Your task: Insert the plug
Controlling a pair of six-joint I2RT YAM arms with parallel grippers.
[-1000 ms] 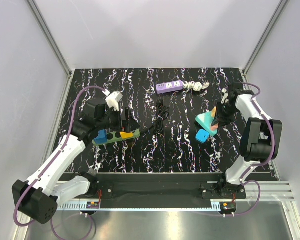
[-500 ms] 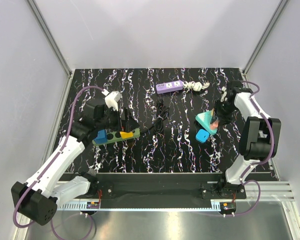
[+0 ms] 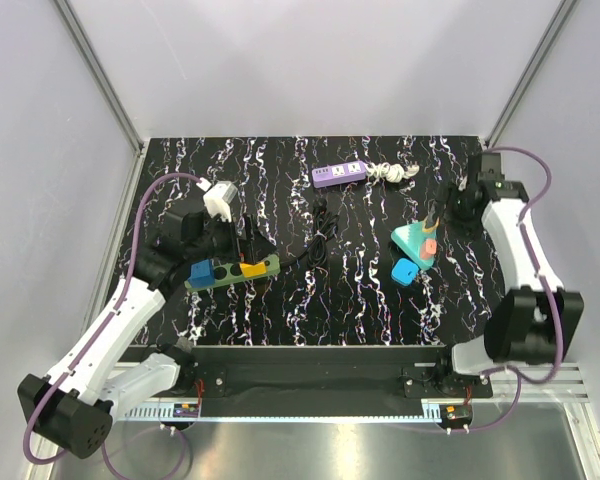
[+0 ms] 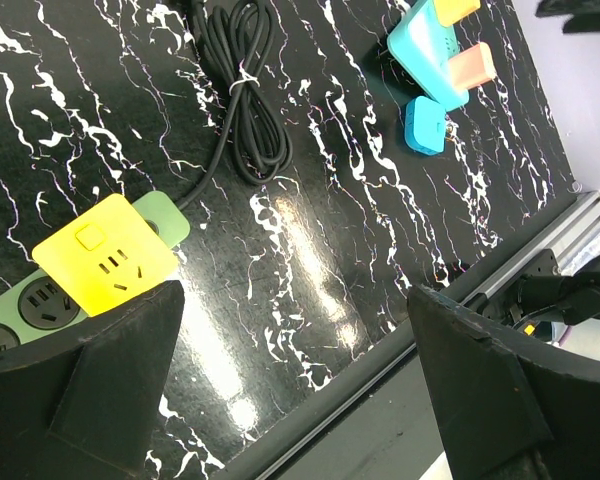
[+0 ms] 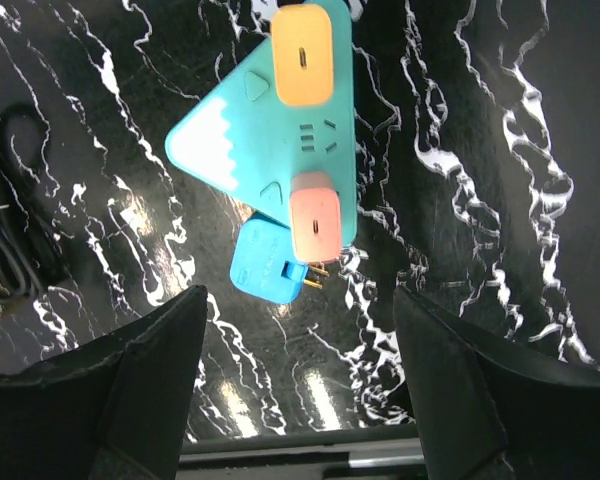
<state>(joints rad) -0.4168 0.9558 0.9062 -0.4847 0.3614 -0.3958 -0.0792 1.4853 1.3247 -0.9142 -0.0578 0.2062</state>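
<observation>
A teal triangular power strip (image 5: 242, 140) lies at the right, also in the top view (image 3: 410, 238). An orange plug (image 5: 302, 55) and a salmon plug (image 5: 315, 222) sit in it. A blue plug (image 5: 268, 265) lies loose on the table beside it, prongs showing, and shows in the top view (image 3: 405, 272). My right gripper (image 3: 462, 210) is open and empty, raised to the right of the strip (image 5: 300, 292). My left gripper (image 3: 245, 242) is open and empty (image 4: 295, 295) over a green power strip (image 3: 235, 270) that carries a yellow plug (image 4: 105, 255).
A coiled black cable (image 3: 322, 232) lies mid-table. A purple power strip (image 3: 340, 173) and a white bundled cable (image 3: 393, 172) lie at the back. The table's front rail (image 4: 400, 370) runs below the left gripper. Grey walls enclose three sides.
My right gripper has drawn back from over the teal strip, up and to the right, leaving the salmon plug in the strip. The left arm shifted only slightly.
</observation>
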